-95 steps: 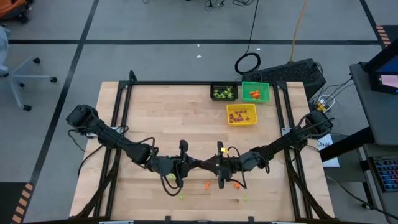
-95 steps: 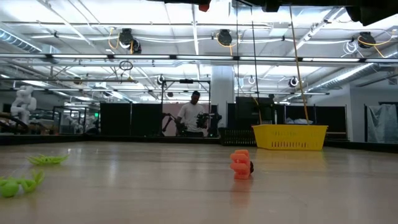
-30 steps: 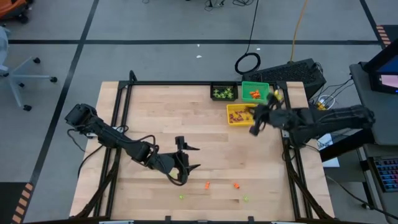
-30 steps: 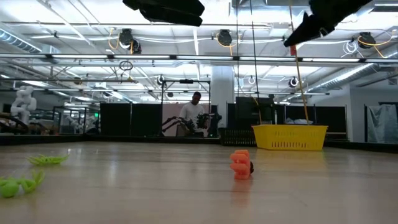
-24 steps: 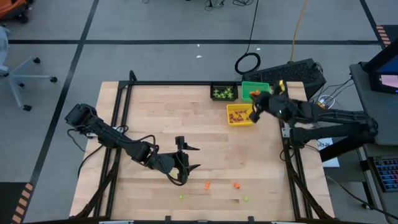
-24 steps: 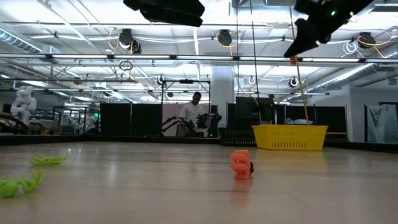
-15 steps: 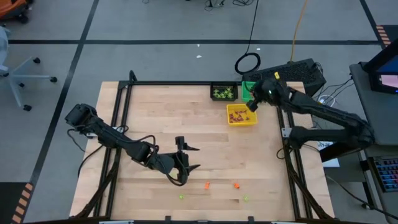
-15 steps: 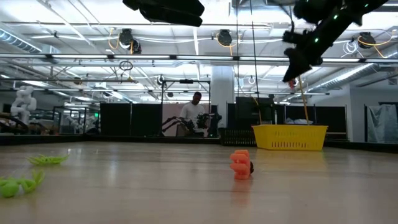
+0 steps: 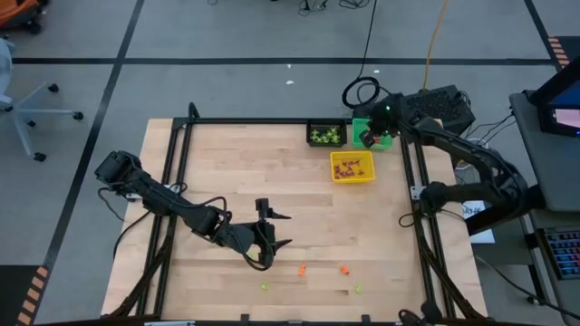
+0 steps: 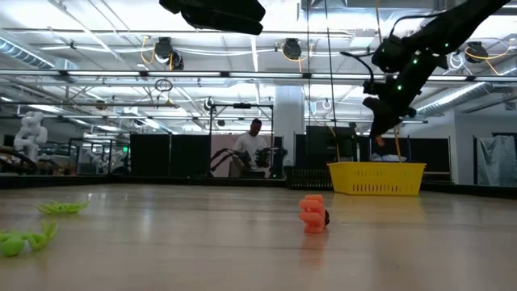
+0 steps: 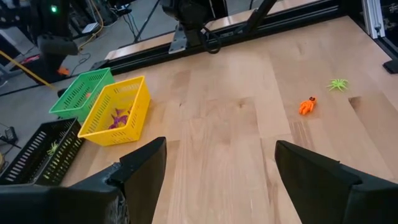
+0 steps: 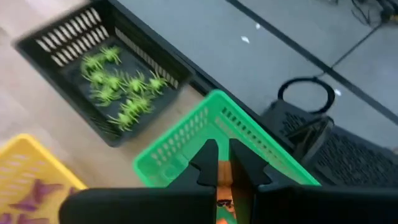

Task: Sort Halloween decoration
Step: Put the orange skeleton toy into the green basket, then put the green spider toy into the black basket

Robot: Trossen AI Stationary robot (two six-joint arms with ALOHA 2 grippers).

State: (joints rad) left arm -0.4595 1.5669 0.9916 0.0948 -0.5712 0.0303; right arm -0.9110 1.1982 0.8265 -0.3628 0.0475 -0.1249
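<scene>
The right gripper [image 9: 369,138] hung over the green bin [image 12: 186,149] at the desk's [image 9: 227,181] one o'clock corner, pinched narrow on an orange trinket [image 12: 222,186]. The left gripper [image 9: 272,232] waited wide near six o'clock, close to two more orange trinkets [image 9: 302,269]. They looked feather-light, rigid and easily flicked away; a centred pinch across the body seemed best

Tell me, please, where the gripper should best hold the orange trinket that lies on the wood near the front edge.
Probably from straight above, closing across the narrow middle of the orange trinket. It stands chunky and alone on the bare table, so nothing blocks a grip from above. The open left gripper hangs nearest.
</scene>
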